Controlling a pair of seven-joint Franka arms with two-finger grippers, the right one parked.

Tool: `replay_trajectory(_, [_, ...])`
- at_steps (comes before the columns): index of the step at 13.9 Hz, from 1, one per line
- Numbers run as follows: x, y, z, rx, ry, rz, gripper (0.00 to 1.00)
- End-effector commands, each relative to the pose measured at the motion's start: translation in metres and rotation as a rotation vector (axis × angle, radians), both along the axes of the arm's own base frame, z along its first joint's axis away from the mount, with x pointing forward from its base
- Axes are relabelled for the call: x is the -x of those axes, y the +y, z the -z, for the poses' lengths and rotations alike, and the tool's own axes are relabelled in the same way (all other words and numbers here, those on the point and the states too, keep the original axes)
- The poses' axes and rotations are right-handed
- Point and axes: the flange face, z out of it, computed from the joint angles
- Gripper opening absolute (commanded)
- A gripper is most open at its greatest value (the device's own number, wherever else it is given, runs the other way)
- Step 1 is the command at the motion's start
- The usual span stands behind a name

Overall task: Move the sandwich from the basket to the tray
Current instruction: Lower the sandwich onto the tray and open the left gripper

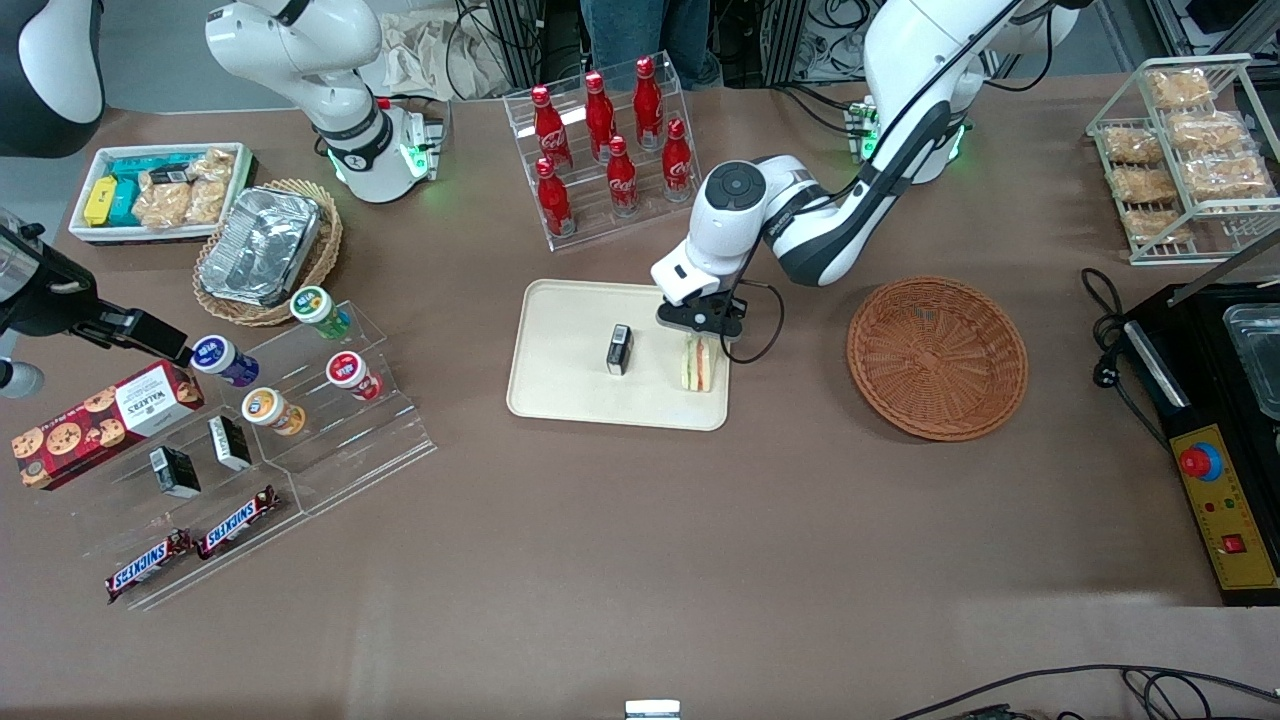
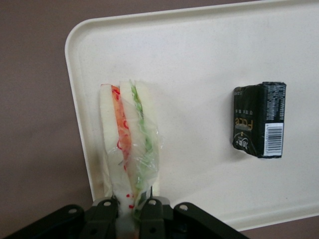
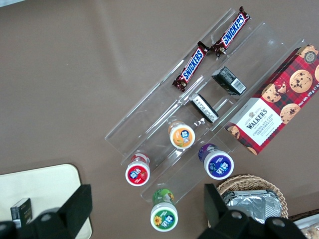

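Observation:
The sandwich (image 1: 702,365) (image 2: 128,144), a clear-wrapped wedge of white bread with orange, red and green layers, stands on edge on the cream tray (image 1: 565,395) (image 2: 209,59), at the tray's end nearest the basket. My left gripper (image 1: 702,335) (image 2: 130,208) is directly above it and shut on its upper end, one black finger pressed against each bread face. The round reddish-brown wicker basket (image 1: 937,357) sits on the table beside the tray, toward the working arm's end, with nothing in it.
A small black packet (image 1: 620,349) (image 2: 259,119) lies mid-tray beside the sandwich. A rack of red cola bottles (image 1: 610,140) stands farther from the camera. Toward the parked arm's end sit stepped acrylic shelves (image 1: 300,400) and a foil pan in a tan basket (image 1: 265,250). A black machine (image 1: 1220,420) is past the basket.

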Motion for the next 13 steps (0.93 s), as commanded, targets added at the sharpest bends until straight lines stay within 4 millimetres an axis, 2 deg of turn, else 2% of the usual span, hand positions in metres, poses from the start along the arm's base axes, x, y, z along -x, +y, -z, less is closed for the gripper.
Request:
replay_trajectory(1, [-0.0048,-0.0055,-0.0001,0.02,-0.019,-0.024,0.0])
replay_trajectory(4, [-0.0104,0.0001,0.0058,0.018,-0.017,-0.036,0.0])
replay_trajectory(6, [-0.0136,0.0023,0.0073,0.036,-0.026,-0.042,0.04])
replay_trajectory(7, [-0.0138,0.002,0.0088,0.037,-0.024,-0.042,0.09])
replay_trajectory(8, [-0.0137,0.0021,0.0096,0.037,-0.021,-0.045,0.27])
replay_trajectory(10, [-0.0137,0.0021,0.0096,0.038,-0.02,-0.057,0.83])
replay_trajectory(11, [-0.0137,0.0021,0.0096,0.038,-0.02,-0.057,0.99])
replay_trajectory(13, [-0.0145,0.0026,0.0089,0.039,-0.021,-0.059,0.99])
